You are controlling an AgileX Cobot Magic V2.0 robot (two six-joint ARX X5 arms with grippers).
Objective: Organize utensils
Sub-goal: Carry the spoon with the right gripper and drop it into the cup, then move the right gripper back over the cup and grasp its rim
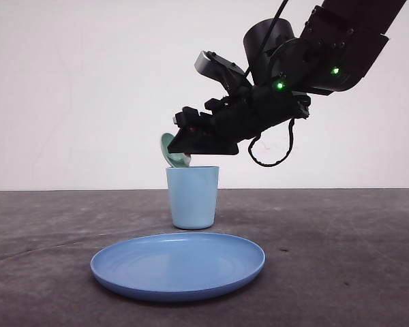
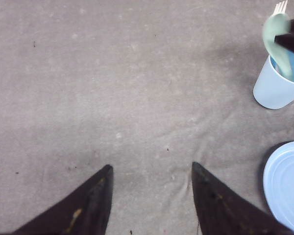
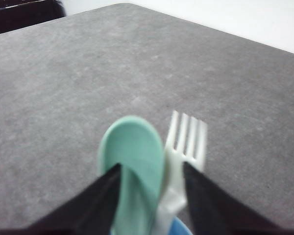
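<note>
**Spoon Going Into the Cup Beside the Fork**

Right gripper (image 1: 179,139) hung at the centre of the front view, directly above the light blue cup (image 1: 192,197), which stood behind the round blue plate (image 1: 177,266). The mint-green spoon (image 1: 170,151) leaned out past the fingertips, above the rim.

Across the left wrist view, the left gripper (image 2: 152,171) was spread and empty over the bare grey table (image 2: 112,73). At upper right, the cup held the spoon handle and the white fork (image 2: 280,7).

Within the right wrist view, the fingers (image 3: 95,198) stood on both sides of spoon and fork; they were not pinching either. Both looked light, stiff and smooth, so the handle seemed the better place to hold.
</note>
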